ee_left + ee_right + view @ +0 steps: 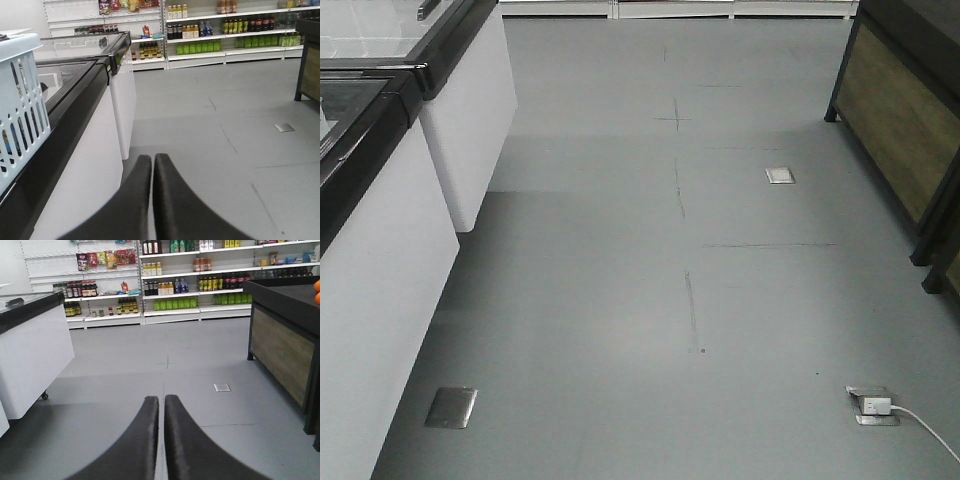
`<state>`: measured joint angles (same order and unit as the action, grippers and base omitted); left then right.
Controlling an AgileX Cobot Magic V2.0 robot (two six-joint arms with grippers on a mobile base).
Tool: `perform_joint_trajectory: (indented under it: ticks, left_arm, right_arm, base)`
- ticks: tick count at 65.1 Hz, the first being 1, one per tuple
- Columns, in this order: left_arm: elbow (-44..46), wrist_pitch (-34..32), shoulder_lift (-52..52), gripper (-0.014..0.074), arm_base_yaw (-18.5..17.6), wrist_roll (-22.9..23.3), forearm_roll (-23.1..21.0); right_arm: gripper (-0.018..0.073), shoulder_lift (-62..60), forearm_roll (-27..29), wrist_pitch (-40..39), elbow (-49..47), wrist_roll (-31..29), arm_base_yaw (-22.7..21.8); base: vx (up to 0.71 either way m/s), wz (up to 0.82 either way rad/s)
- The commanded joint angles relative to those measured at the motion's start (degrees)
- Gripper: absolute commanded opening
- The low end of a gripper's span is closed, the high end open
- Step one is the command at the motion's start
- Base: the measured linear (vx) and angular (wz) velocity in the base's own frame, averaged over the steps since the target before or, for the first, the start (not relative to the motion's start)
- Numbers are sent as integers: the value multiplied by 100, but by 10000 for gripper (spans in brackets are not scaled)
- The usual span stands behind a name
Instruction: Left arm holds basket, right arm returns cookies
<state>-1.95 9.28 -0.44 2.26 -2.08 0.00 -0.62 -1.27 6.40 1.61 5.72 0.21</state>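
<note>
The light blue slotted basket (20,105) rests on top of a black-rimmed freezer at the far left of the left wrist view, cut off by the frame edge. My left gripper (152,159) hangs to its right over the floor, shut with nothing between its fingers and apart from the basket. In the right wrist view my right gripper (161,401) is also shut and empty, pointing down the aisle above the grey floor. The cookies are out of view. Neither gripper shows in the front view.
White chest freezers (380,250) with black rims line the left side. A dark wooden-panelled stand (910,120) is at the right. Shelves of bottles (195,285) fill the back wall. Metal floor sockets (780,175) and a plugged-in white cable (920,425) lie on the floor.
</note>
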Motion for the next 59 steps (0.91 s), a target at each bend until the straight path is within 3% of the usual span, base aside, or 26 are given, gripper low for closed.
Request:
perform_joint_trajectory:
  ticks: [1, 59]
  left_arm:
    - [172, -409, -99, -6, 2, 3, 0]
    - [172, -409, -99, -6, 2, 3, 0]
  right_arm:
    - [-6, -72, -17, -412, 104, -53, -24]
    - [-6, -72, -17, -412, 104, -53, -24]
  base:
    - [0, 0]
    - [0, 0]
